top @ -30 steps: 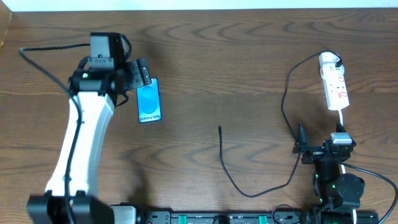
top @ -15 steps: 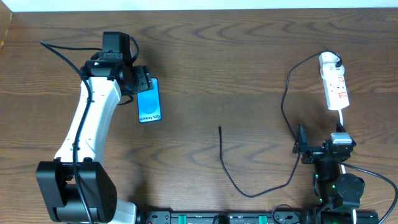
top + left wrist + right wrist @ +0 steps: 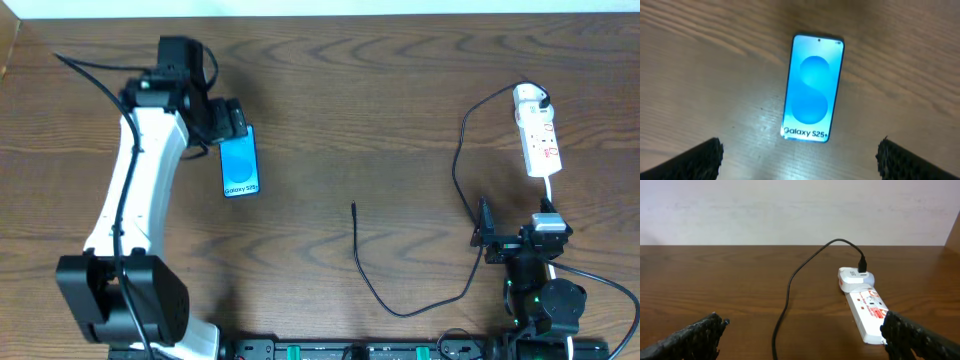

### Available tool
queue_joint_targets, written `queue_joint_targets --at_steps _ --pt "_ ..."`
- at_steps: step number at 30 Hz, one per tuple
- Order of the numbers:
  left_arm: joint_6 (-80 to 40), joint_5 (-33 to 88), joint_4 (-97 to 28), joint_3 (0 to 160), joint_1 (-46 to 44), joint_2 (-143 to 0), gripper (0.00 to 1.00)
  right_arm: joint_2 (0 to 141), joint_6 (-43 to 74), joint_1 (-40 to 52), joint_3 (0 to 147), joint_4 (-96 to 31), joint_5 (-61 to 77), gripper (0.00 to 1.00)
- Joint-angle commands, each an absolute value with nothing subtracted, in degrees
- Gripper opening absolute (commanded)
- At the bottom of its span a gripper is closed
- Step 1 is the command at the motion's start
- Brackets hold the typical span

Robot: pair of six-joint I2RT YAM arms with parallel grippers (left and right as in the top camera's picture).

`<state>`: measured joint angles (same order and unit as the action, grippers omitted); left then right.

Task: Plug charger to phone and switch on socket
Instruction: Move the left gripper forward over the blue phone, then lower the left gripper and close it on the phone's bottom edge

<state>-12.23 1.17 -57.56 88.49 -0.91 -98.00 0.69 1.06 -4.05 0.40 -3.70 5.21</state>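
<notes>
The phone (image 3: 240,162) lies flat, screen up, left of the table's middle; it also shows in the left wrist view (image 3: 812,87). My left gripper (image 3: 227,120) hovers at the phone's far end, open and empty (image 3: 799,152). The charger cable (image 3: 400,305) runs from a white plug on the socket (image 3: 540,140) in a loop to its loose black tip (image 3: 353,208) at mid-table. My right gripper (image 3: 512,232) is open and empty near the front right. Its wrist view shows the cable (image 3: 790,287) and the socket (image 3: 868,311) ahead of the open jaws (image 3: 802,332).
A white cord (image 3: 549,190) leaves the socket's near end towards the right arm. The white plug adapter (image 3: 852,276) sits at the socket's far end. The table's far edge (image 3: 320,12) meets a white wall.
My left arm has swung and its wrist shifted a little by the phone's far end. The phone, the cable and the right arm have not moved.
</notes>
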Motion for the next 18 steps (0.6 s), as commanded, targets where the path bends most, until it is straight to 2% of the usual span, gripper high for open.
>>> queue_joint_targets --at_steps 1,18 --pt "-10.8 0.9 -61.9 97.1 -0.3 -102.6 0.98 0.3 1.7 -3.7 0.3 -4.0 4.9 0.99" --pt "-8.7 4.7 -63.0 99.4 -0.4 -120.7 0.98 0.3 1.7 -3.7 0.3 -4.0 4.9 0.99"
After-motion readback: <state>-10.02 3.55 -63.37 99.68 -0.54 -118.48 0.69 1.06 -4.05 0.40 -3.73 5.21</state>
